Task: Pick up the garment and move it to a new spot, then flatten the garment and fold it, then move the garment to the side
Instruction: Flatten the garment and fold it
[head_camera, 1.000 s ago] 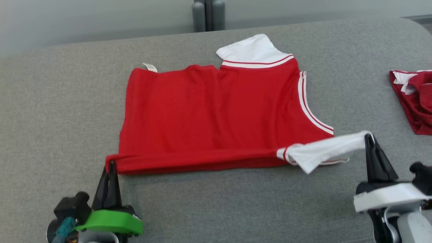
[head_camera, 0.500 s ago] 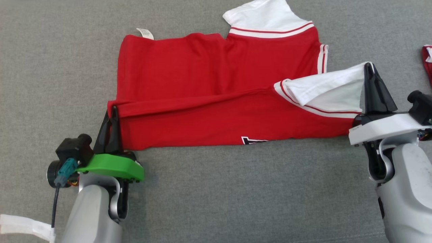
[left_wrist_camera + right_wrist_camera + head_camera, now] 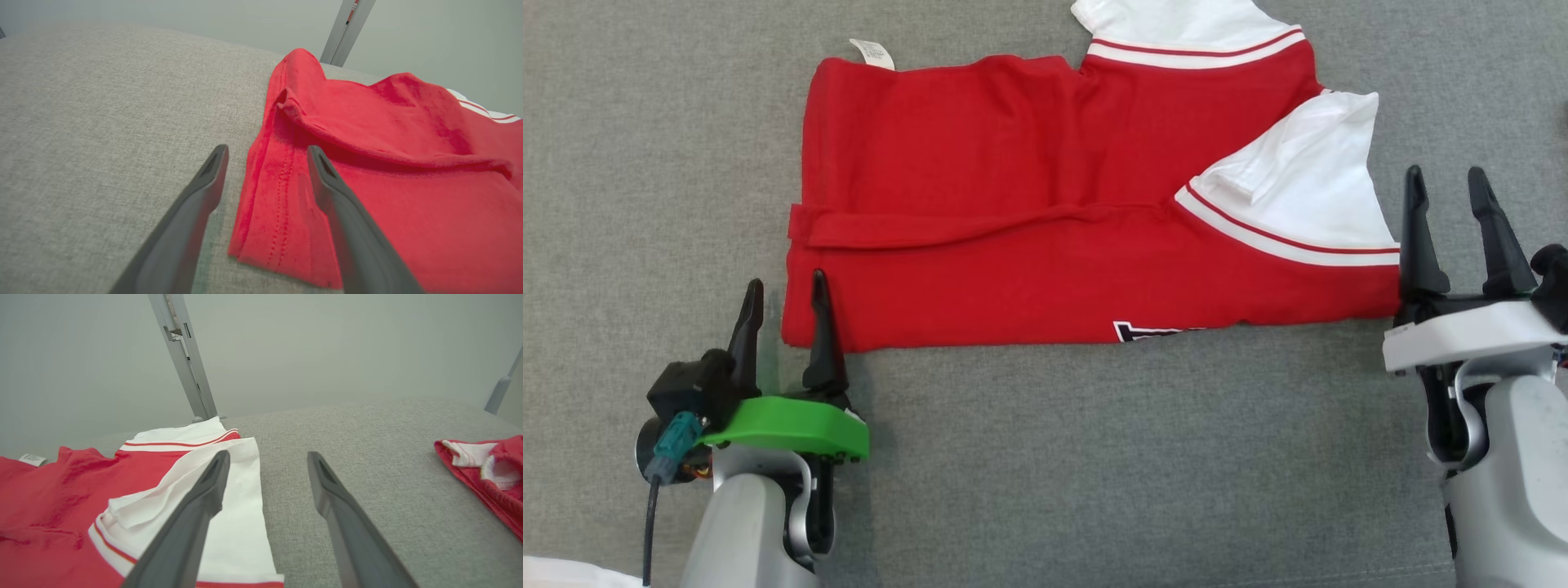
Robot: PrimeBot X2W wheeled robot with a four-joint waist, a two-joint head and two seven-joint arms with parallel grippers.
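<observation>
Looking down at the grey upholstered surface [image 3: 1045, 457], we've got the red garment [image 3: 1013, 163] lying flat across its far half, spread wide from left to right. Nothing is gripping it! The left gripper [image 3: 784, 327] sits at the near-left corner with its two dark fingers spread apart and nothing between them but a strip of hem. From the left wrist view, the left gripper [image 3: 267, 151] has one finger over bare grey cloth and the other over the stitched red edge of the garment [image 3: 408, 204]; whether that finger actually rests on the fabric, I can't tell.

Over on the other side, the right gripper [image 3: 1454, 237] is splayed open too, empty, just beside the garment's right edge. Its own camera shows the right gripper [image 3: 267, 457] with one finger above the white sleeve and the other above bare surface.

Now the garment itself: bright red body, and a long soft ridge of folded cloth [image 3: 980, 229] runs across its middle from the left edge toward the right. A white sleeve [image 3: 1307, 188] with red-and-white striped trim lies folded in over the right end. A second white sleeve [image 3: 1176, 20] pokes out at the far edge. A small white label [image 3: 870, 53] sticks out at the far-left corner, and a bit of black-and-white print [image 3: 1147, 331] peeks along the near edge.

Well apart to the right, another red-and-white garment [image 3: 490, 473] lies crumpled on the same surface. A grey metal post [image 3: 184, 355] stands behind it all.
</observation>
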